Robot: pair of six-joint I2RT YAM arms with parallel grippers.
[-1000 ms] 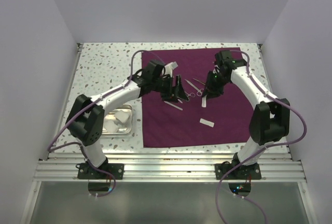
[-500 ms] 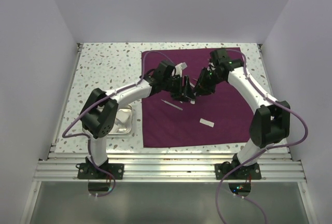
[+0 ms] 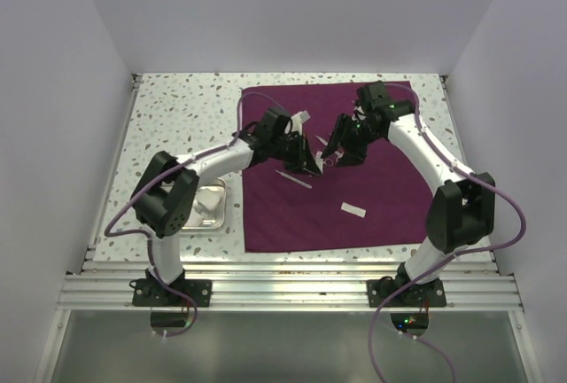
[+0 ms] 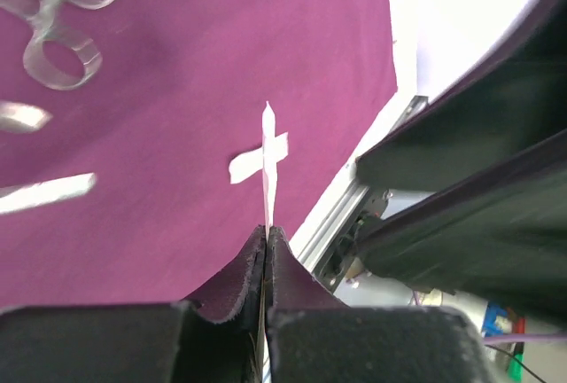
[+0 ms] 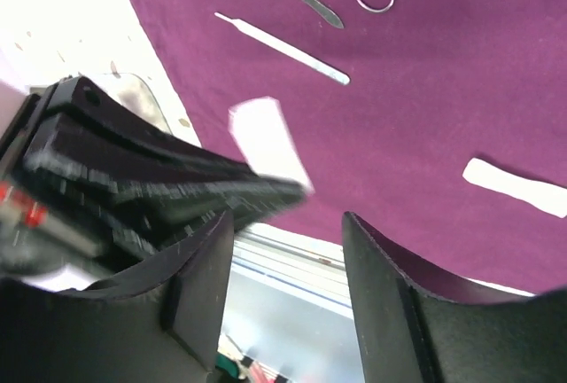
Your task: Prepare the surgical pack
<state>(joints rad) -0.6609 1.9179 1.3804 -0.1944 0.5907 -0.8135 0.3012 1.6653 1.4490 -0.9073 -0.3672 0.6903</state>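
Nearest, the steel tray [image 3: 223,216] sits on the table [image 3: 177,108], left of the purple cloth [image 3: 292,219]. Mid-cloth, the left tool [image 4: 267,232], open a second ago, now pinches a white gauze square [image 5: 266,139]. The right tool [image 5: 288,216] has widened and grips nothing.

The left arm [image 3: 213,160] and right arm [image 3: 423,145] are white tubes with fat black joints. A purple cable [image 3: 519,206] loops along each. Each has a flat black base [image 3: 173,293]. The left claw [image 4: 266,239] and right claw [image 5: 288,241] are black with curved fingers [image 5: 390,312].
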